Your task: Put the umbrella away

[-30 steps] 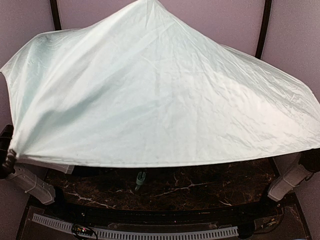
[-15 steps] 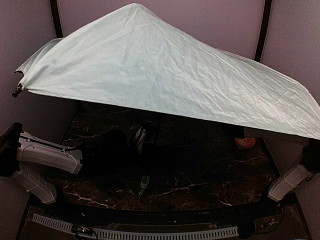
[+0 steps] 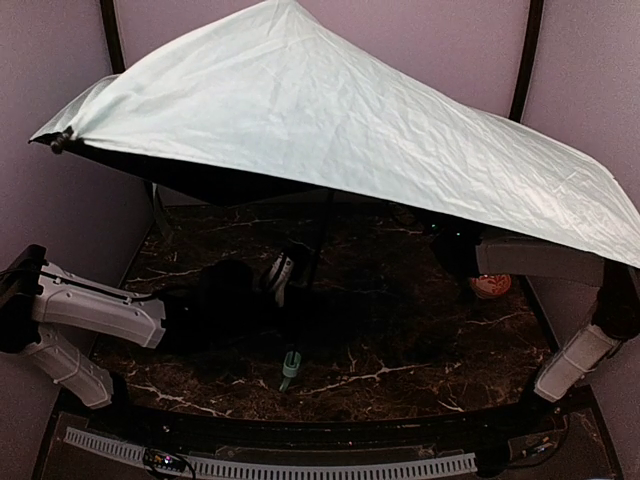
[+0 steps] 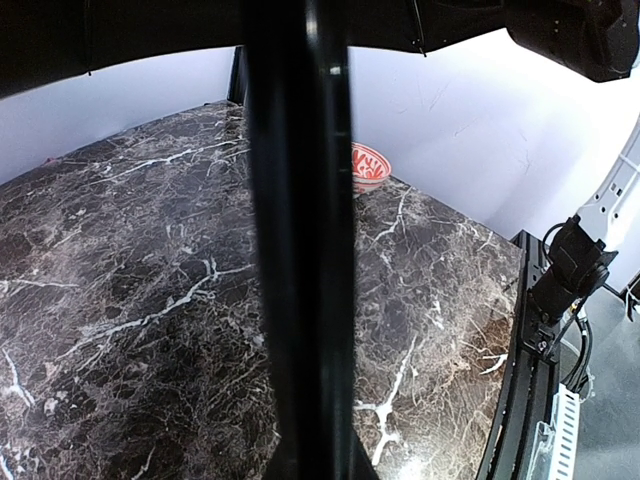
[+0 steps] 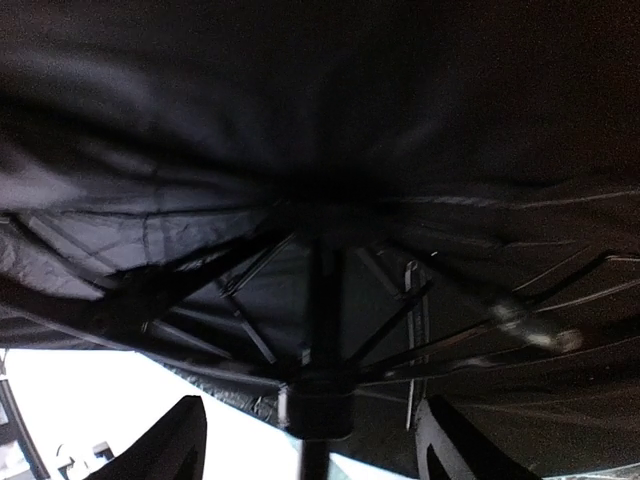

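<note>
The umbrella (image 3: 330, 130) stands open over the tabletop (image 3: 420, 370). Its pale mint fabric is crinkled and peaked, sloping down to the right, and the matte black lining shows under the raised left rim. Its thin black shaft (image 3: 318, 235) drops to the left claw (image 3: 281, 270), which is clamped tight around it. Seen from below, slim metal ribs (image 5: 250, 260) fan out from a hub. The right claw (image 5: 310, 410) gapes wide, its blunt dark fingers (image 5: 170, 445) on either side of the shaft, gripping nothing. The tabletop is dark brown marble with white veins. A small round orange-and-white bowl (image 4: 366, 166) sits near its far right edge.
</note>
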Tool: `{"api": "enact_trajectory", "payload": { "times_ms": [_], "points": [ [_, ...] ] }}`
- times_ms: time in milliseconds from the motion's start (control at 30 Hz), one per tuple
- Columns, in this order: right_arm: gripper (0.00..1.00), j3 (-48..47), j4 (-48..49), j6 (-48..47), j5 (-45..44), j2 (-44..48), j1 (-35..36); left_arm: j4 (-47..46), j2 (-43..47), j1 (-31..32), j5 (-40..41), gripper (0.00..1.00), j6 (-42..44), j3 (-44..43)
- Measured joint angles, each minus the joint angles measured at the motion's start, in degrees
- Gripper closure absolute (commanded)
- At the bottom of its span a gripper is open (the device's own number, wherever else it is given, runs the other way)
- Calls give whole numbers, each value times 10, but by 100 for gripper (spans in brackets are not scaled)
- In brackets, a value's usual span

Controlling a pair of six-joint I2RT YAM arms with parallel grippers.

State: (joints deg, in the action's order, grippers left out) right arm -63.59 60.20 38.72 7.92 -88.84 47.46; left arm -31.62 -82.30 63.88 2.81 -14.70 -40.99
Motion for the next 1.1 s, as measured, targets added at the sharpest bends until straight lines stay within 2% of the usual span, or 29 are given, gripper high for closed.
{"api": "enact_trajectory", "payload": {
  "times_ms": [167, 333, 400, 633, 767, 833, 1100],
  "points": [
    [32, -3, 15, 9, -16, -10, -5, -1, 0, 0, 0, 100, 0, 0],
    [28, -19, 16, 14, -17, -31, -7, 0, 0, 0, 0, 100, -2, 0],
    [34, -21, 15, 16, -17, -37, -7, -1, 0, 0, 0, 100, -4, 0],
    [78, -24, 18, 20, -8, -40, -9, 1, -1, 0, 1, 100, -7, 0],
    [94, -25, 23, 24, 2, -40, -11, 3, -1, 0, 1, 100, -10, 0],
    [100, -25, 19, 24, 10, -40, -12, -1, -1, 0, 5, 100, -10, 0],
    [100, -19, 15, 21, 21, -39, -14, 0, -1, 0, 9, 100, -9, 3]
  ]
}}
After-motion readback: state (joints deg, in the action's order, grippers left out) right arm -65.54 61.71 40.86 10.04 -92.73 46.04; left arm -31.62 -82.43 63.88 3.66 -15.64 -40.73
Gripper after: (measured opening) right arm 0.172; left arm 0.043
